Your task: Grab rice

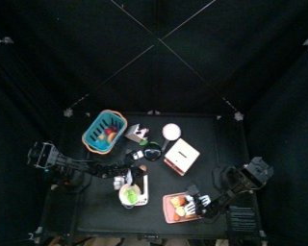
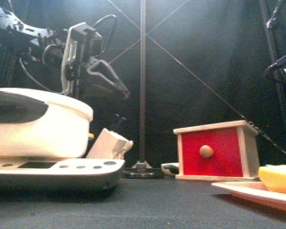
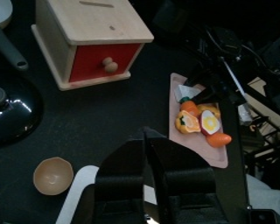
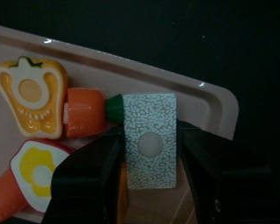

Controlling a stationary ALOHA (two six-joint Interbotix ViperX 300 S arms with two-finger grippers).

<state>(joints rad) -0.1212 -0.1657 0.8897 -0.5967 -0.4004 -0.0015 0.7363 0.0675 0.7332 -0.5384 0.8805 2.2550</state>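
Clamping the right claw [image 4: 146, 179] on a speckled grey-green rice block [image 4: 150, 149].

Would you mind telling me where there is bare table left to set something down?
Bare table shows between the red wooden box and the pink tray, and between the box and the small wooden bowl. The tray is crowded with toy food, with the right gripper over it.
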